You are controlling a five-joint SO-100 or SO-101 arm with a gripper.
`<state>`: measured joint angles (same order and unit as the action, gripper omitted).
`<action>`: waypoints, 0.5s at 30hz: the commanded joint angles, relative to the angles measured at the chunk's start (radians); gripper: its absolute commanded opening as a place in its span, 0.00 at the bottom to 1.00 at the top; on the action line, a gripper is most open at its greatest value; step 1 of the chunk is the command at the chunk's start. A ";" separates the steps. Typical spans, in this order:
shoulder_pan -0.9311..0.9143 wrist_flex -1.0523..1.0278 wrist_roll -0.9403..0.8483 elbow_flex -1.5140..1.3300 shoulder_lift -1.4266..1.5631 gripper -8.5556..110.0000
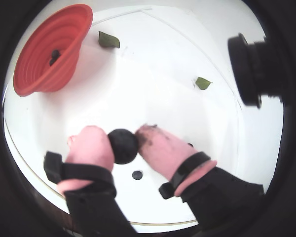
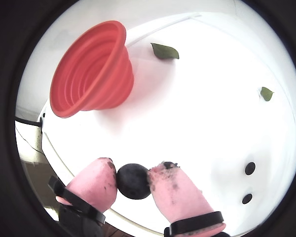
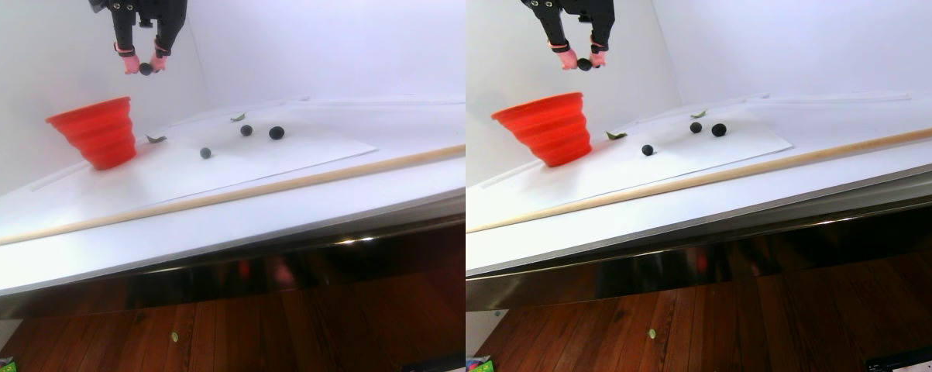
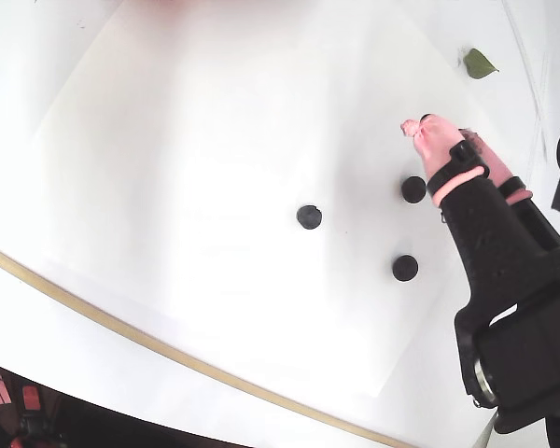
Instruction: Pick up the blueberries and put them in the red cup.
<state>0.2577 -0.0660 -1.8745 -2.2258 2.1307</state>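
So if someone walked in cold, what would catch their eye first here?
Probably the gripper with pink fingertips, shut on a dark blueberry and held in the air. Next, the bright red cup up and to the left in that wrist view, then three loose blueberries on the white sheet.

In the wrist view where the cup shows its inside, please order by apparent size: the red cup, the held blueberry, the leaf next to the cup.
1. red cup
2. held blueberry, enlarged by nearness to the camera
3. leaf

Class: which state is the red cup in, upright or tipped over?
Upright. The stereo pair view shows the red cup standing on its narrow base, rim up.
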 commanded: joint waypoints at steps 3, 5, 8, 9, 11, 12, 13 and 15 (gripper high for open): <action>0.075 0.048 0.011 0.107 0.049 0.17; 0.086 0.060 0.012 0.110 0.035 0.17; 0.106 0.075 0.015 0.115 0.015 0.17; 0.114 0.077 0.017 0.117 0.009 0.17; 0.127 0.089 0.017 0.120 -0.005 0.17; 0.135 0.097 0.017 0.123 -0.015 0.17; 0.143 0.103 0.018 0.126 -0.026 0.17; 0.155 0.124 0.018 0.132 -0.048 0.17</action>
<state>0.3513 0.0169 -1.8684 -2.2013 2.0801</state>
